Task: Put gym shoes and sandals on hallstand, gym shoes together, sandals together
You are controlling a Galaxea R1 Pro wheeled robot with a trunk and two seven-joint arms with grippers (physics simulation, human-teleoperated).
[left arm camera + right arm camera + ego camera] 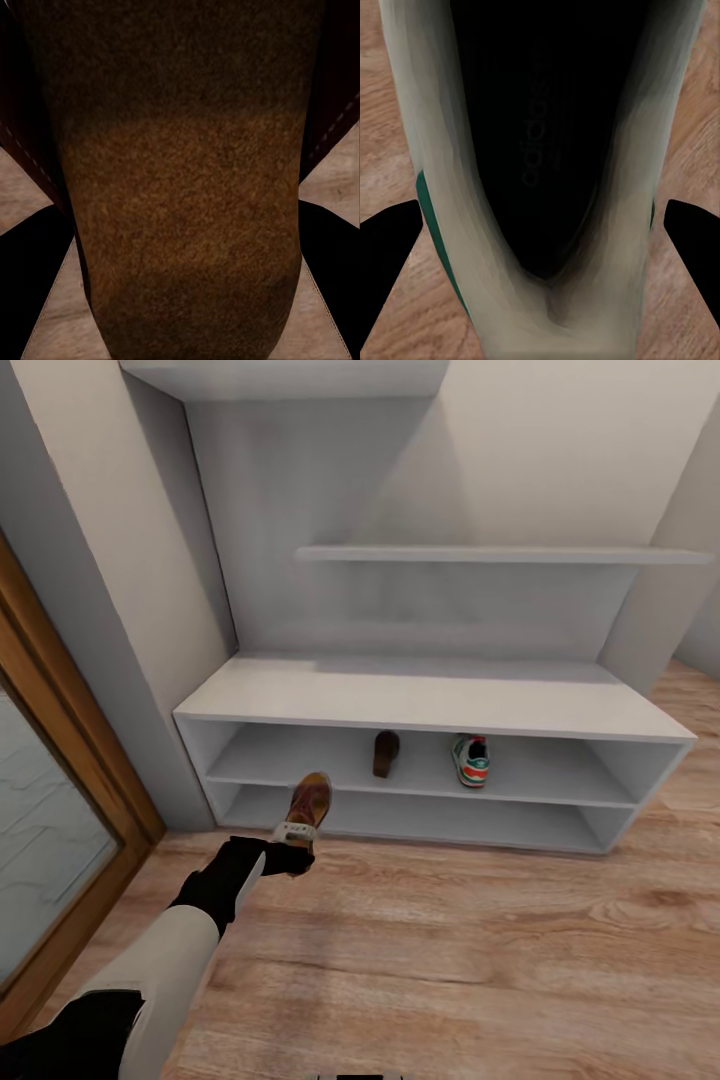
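Left tool point(298, 838) grips a suede-textured brown sandal point(308, 802); right tool point(540, 225) grips a white gym shoe point(457, 172) with green stripe. Pale grey hallstand point(430, 700): upper tier holds another sandal point(386, 753) and sneaker point(471, 760).

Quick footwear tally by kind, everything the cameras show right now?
Sandals: 2, one on the rack's upper tier, one in the left hand.
Gym shoes: 2, one on the upper tier, one at the right hand.
Total: 4.
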